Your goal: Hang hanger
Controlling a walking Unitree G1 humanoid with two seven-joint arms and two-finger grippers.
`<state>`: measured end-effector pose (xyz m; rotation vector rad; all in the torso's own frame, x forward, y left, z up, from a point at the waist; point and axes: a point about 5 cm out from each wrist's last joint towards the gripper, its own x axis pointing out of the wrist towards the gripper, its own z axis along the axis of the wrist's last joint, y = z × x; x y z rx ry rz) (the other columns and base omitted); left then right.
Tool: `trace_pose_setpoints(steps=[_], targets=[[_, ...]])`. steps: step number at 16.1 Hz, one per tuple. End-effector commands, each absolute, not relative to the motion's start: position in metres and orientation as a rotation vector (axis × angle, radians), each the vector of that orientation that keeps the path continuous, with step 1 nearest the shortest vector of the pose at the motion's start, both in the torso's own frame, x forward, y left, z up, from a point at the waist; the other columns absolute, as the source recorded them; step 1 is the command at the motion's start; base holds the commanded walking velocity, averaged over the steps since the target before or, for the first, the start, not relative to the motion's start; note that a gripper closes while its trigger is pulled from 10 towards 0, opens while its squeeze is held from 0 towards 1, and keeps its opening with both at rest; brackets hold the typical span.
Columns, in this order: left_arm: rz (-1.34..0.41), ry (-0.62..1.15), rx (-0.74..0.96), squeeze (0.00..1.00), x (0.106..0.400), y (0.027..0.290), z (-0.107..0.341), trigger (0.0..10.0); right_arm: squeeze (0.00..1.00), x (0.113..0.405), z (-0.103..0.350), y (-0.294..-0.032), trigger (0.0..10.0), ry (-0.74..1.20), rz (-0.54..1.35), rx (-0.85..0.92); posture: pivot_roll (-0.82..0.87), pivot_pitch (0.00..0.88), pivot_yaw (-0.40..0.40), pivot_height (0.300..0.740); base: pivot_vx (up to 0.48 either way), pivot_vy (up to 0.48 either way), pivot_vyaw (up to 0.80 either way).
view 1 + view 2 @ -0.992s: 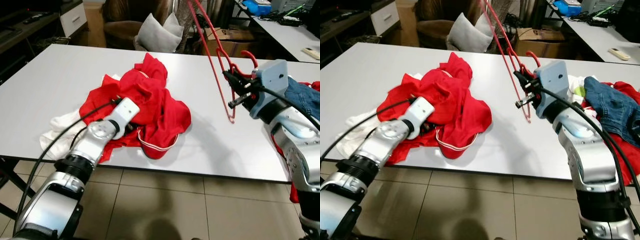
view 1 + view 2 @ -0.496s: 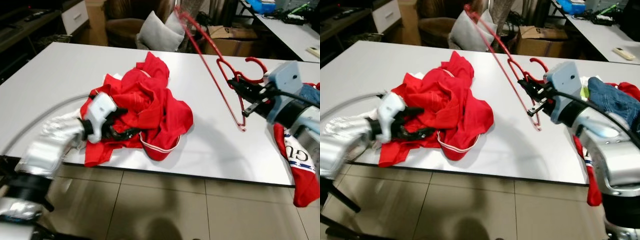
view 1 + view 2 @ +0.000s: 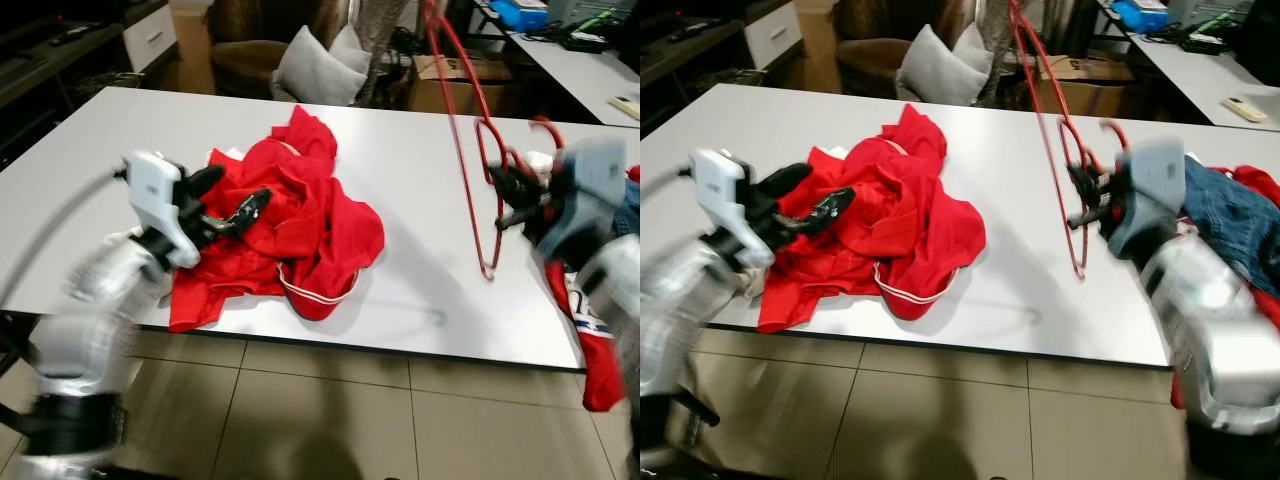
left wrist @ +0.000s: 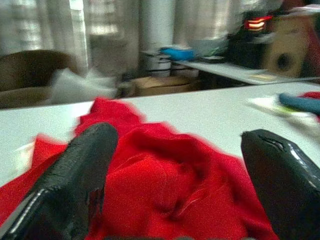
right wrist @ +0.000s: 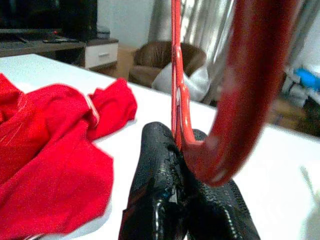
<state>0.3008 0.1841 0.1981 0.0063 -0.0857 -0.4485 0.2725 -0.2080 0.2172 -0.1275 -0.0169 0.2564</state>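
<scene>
I see two silver arms, blurred; my left gripper [image 3: 228, 196] has a white block housing and long black fingers [image 4: 75, 185] (matte, faintly textured); my right gripper [image 3: 1087, 199] wears a grey-blue housing.

Red hanger [image 3: 487, 160], red clothes [image 3: 290, 205] with white trim, white table [image 3: 400, 170], black tool fingers [image 4: 75, 180].

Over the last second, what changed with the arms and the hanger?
The left gripper let go of the red clothes pile, lifted off and opened. The right gripper swung the red hanger more upright, still clamped near its hook. The pile stayed on the white table.
</scene>
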Motion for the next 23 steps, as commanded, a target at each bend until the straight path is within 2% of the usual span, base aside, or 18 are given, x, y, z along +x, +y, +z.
trace_pose_setpoints(steps=[1, 3, 5, 8, 10, 23], targets=[[-0.373, -0.119, 0.028, 0.00, 0.301, 0.180, 0.205, 10.0, 0.00, 0.267, 0.218, -0.206, 10.0, -0.030, 0.221, -0.103, -0.12, 0.000, -0.018, 0.740, 0.000, 0.000, 0.00], [-0.348, -0.072, 0.069, 0.00, 0.301, 0.167, 0.197, 10.0, 0.00, 0.261, 0.207, -0.194, 10.0, -0.031, 0.194, -0.062, -0.11, 0.000, -0.009, 0.740, 0.000, 0.000, 0.00], [-0.340, -0.048, 0.040, 0.00, 0.297, 0.154, 0.189, 10.0, 0.00, 0.257, 0.199, -0.185, 10.0, -0.025, 0.173, -0.052, -0.10, 0.000, 0.002, 0.740, 0.000, 0.000, 0.00], [-0.356, -0.013, 0.037, 0.00, 0.287, 0.140, 0.177, 10.0, 0.00, 0.253, 0.185, -0.182, 10.0, 0.016, 0.157, -0.046, -0.09, 0.000, -0.010, 0.740, 0.000, 0.000, 0.00], [-0.358, 0.006, 0.051, 0.00, 0.285, 0.140, 0.174, 10.0, 0.00, 0.252, 0.181, -0.180, 10.0, 0.035, 0.153, -0.052, -0.09, 0.000, -0.017, 0.740, 0.000, 0.000, 0.00], [-0.388, 0.024, 0.088, 0.00, 0.281, 0.135, 0.173, 10.0, 0.00, 0.251, 0.177, -0.178, 10.0, 0.046, 0.141, -0.065, -0.09, 0.006, -0.001, 0.740, -0.279, 0.000, 0.00]])
